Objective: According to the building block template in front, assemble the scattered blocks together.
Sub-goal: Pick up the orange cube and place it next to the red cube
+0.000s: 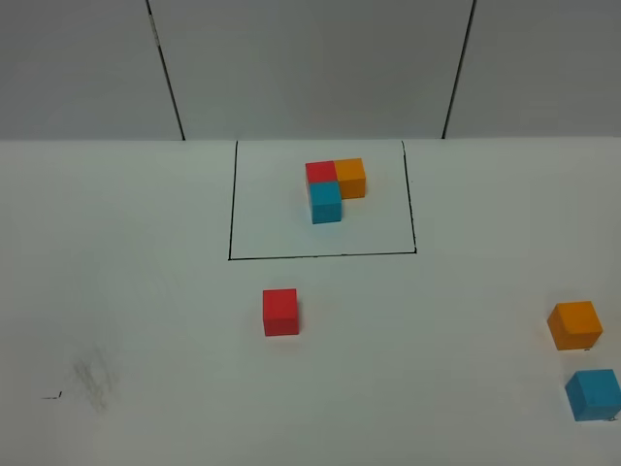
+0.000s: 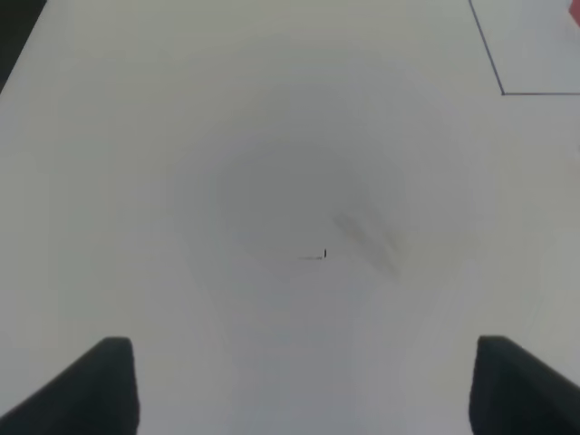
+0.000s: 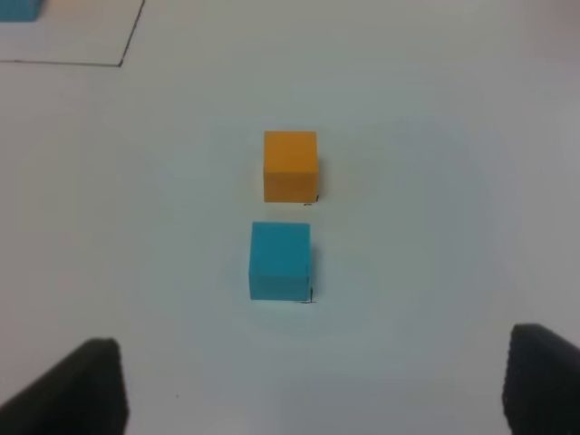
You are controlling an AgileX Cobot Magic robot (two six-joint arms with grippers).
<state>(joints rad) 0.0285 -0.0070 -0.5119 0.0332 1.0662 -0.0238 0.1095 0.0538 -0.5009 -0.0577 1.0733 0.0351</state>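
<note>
Exterior high view has the template (image 1: pixel 335 189) inside the outlined square (image 1: pixel 320 257) at upper ctr, red block (image 1: pixel 280 312) below ctr, orange block (image 1: pixel 574 325) at right edge w/ blue block (image 1: pixel 593 394) under it, while wrist views show left gripper (image 2: pixel 308 390) and right gripper (image 3: pixel 308 385) both spread wide, holding nothing.

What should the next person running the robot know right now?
Left gripper: open, empty, above bare table.
Right gripper: open, empty, above the orange block and blue block, which sit a little apart on the table's right side.
Red block: alone near the middle, in front of the black outline.
Template: L of three cubes inside that outline.
Done: nothing joined yet.
Left: bring the three loose blocks together to match the template.
</note>
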